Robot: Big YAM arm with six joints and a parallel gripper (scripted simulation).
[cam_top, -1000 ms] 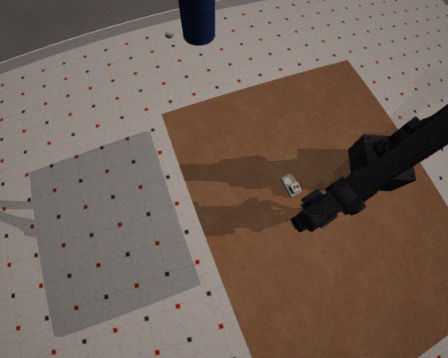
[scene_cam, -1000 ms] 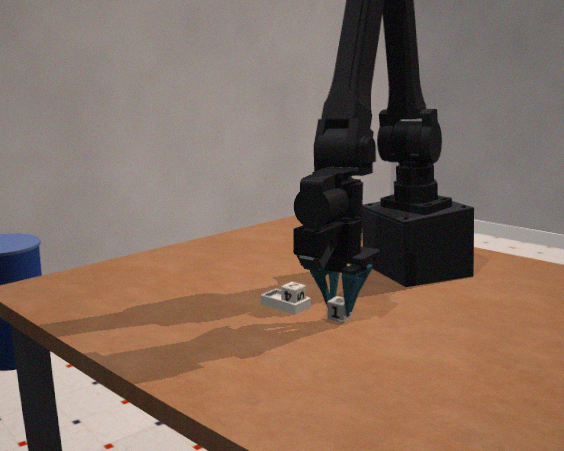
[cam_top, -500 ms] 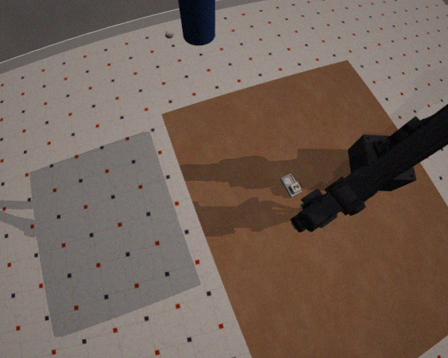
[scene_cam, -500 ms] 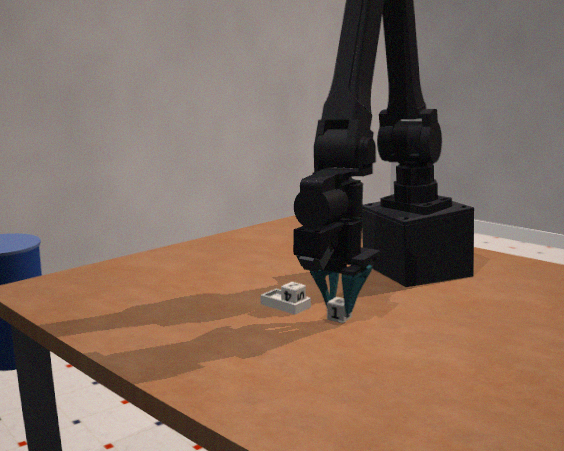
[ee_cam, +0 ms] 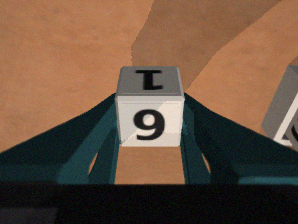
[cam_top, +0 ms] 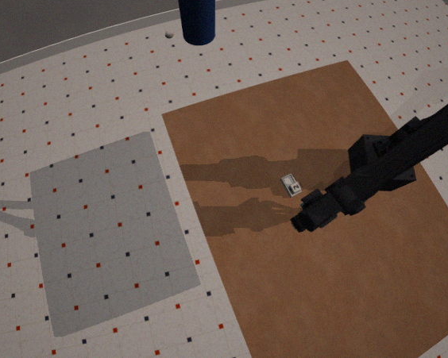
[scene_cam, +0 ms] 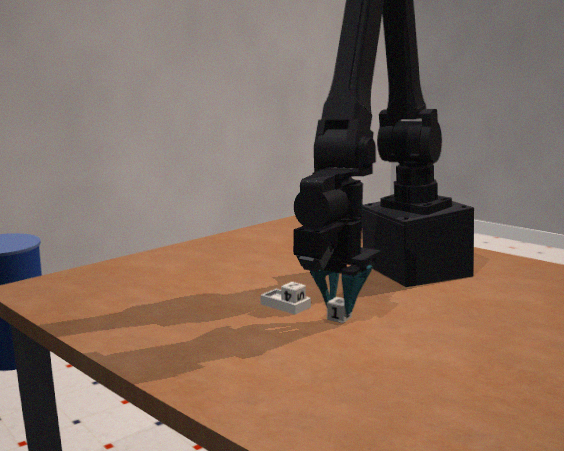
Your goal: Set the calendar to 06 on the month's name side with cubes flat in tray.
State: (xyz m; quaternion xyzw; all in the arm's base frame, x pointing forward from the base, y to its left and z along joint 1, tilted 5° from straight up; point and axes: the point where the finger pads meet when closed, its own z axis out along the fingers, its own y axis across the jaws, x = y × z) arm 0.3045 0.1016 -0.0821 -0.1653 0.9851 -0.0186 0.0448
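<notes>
Exterior view: the fingers (scene_cam: 355, 290) pinch a white number cube (scene_cam: 335, 311) (ee_cam: 150, 119) at its sides, low over the tabletop (cam_top: 304, 274) (scene_cam: 433, 360) (ee_cam: 60, 34), near the tray (cam_top: 288, 179) (scene_cam: 277, 304) (ee_cam: 280, 111); whether its underside touches, I cannot tell. Its 1 stands upright on a side face here; from the wrist that 1 is inverted, above a face shaped like a 9. The tray lies flat, its long axis slanting from upper left to lower right in the top view. A second cube (cam_top: 295, 188) (scene_cam: 293, 292) (ee_cam: 294, 125) occupies its lower-right end, 2 facing up, the 4 on its side upside down.
</notes>
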